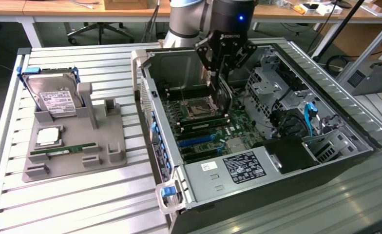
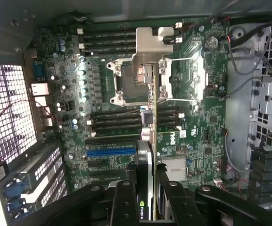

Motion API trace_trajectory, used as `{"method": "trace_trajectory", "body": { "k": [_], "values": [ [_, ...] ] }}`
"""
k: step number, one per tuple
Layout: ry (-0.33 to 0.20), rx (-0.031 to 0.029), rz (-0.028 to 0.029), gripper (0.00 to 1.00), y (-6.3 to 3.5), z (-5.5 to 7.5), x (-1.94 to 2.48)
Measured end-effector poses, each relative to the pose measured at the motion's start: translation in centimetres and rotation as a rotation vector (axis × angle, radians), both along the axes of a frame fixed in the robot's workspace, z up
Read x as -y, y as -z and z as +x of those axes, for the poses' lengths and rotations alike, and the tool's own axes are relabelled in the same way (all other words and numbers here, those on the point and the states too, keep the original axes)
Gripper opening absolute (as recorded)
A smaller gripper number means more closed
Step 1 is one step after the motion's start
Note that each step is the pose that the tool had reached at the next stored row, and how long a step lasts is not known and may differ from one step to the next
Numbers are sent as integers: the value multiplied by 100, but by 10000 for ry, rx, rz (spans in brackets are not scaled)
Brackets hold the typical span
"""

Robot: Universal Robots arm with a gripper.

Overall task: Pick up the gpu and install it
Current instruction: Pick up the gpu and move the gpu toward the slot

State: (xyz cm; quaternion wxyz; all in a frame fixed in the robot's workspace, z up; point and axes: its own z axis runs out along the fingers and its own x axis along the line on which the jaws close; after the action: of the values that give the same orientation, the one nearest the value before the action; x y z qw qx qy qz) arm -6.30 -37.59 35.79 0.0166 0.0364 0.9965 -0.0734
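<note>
The gripper (image 1: 221, 67) grasps the gpu (image 2: 145, 160) edge-on, upright above the motherboard (image 2: 197, 136) inside the open computer case (image 1: 200, 171). Seating it well likely needs the card's edge square over its slot.

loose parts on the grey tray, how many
3: boxy silver white-labelled hard drive at the far end, square silver chip in the middle, narrow green memory stick at the near end.

My gripper (image 1: 221, 66) is covering the top of the gpu (image 1: 225, 100) at the upper centre of the exterior view, and my arm (image 1: 189, 19) is running off the top edge. In the wrist view the gpu is presenting just its thin edge. The label (image 1: 244, 165) print is reading too small.
</note>
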Motion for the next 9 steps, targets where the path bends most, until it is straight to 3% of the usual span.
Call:
{"method": "trace_trajectory", "body": {
  "k": [6, 8, 9],
  "values": [
    [0, -5, 678, 27, 8, 66, 1],
    [1, -9, 869, 27, 16, 103, 1],
    [1, -11, 924, 27, 20, 120, 1]
  ]
}}
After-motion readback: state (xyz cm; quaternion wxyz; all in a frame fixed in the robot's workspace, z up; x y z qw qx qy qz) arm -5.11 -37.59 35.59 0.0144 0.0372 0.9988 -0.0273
